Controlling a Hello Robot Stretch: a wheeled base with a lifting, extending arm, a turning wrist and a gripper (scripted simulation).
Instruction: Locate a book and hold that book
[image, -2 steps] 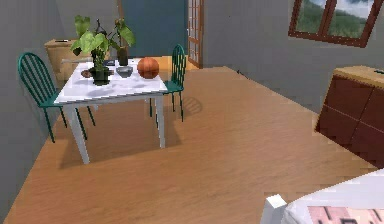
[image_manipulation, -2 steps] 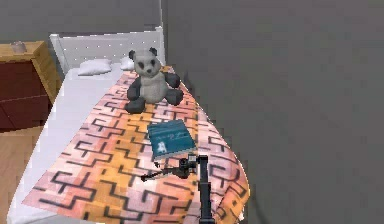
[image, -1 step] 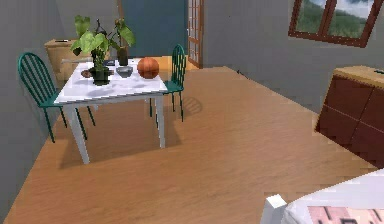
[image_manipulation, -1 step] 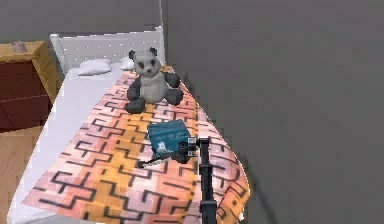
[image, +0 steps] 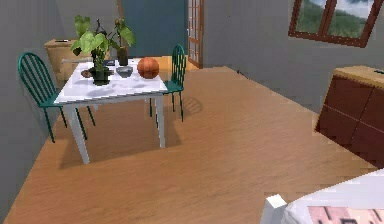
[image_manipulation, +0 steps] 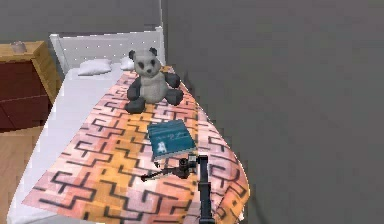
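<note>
A: Where is the gripper (image_manipulation: 150, 176) seen?
B: Against the patterned quilt (image_manipulation: 80, 160) of the bed. Nothing is held.
A: And the book (image_manipulation: 172, 138)?
B: It is laid flat on the quilt, near the fingers, at about one o'clock, farther out. Its long axis cannot be judged surely. Beyond, at twelve, a toy panda (image_manipulation: 150, 80) is seated.

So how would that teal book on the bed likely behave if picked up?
The teal book looks flat and thin, so it is probably stiff and fairly light. Lying flat on the patterned quilt, it shouldn't roll; pressed, it may sink in slightly.
</note>
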